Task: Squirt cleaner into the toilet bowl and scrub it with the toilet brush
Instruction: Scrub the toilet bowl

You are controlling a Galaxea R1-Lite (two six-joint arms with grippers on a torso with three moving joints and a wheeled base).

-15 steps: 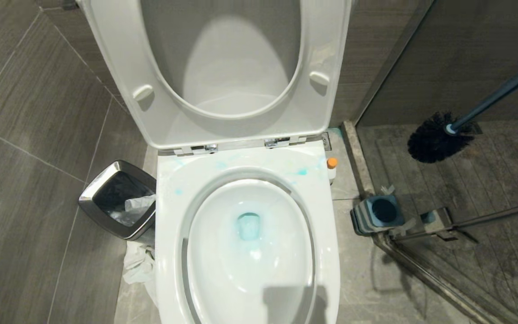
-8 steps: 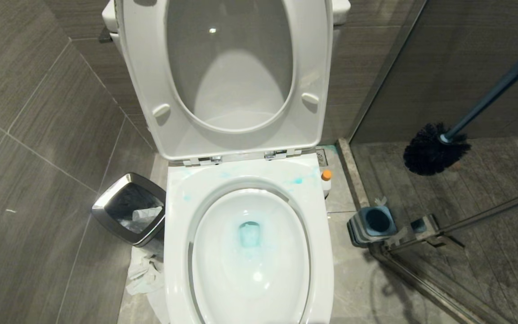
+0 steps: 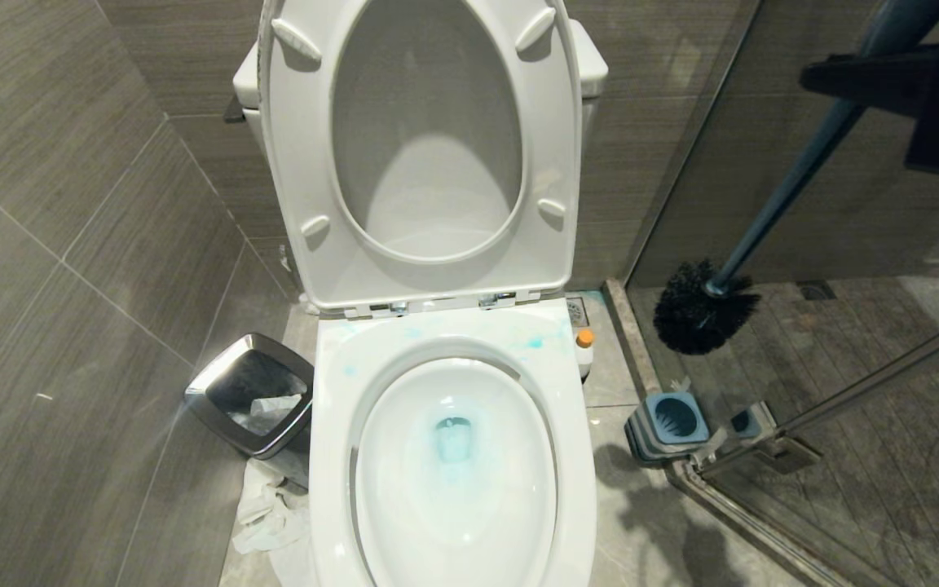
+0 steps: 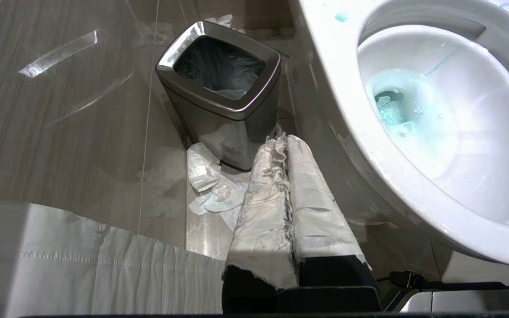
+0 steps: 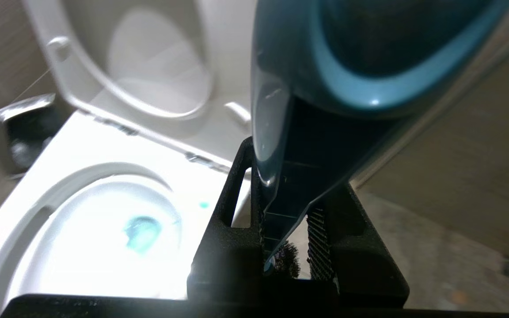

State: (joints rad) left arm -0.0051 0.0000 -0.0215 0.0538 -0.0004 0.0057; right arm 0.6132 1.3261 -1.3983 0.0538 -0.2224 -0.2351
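Head view: right gripper (image 3: 885,81) clenched on brush (image 3: 706,314) handle, bristles hanging above holder (image 3: 669,420), right of bowl (image 3: 453,465) — cleaner (image 3: 584,342) beside rim.
Left wrist view: left gripper (image 4: 286,143) clenched, empty, beside bin (image 4: 219,88).
Right wrist view: handle between jaws — bowl beyond.

Toilet brush (image 3: 771,204) handle top runs off the head view's upper edge; right gripper (image 3: 918,90) cut by the right edge. Cleaner (image 3: 584,346) mostly hidden behind the toilet bowl (image 3: 453,562) rim, only the orange cap and part of the white body show. Bowl front cropped at the bottom. Right wrist view blurred
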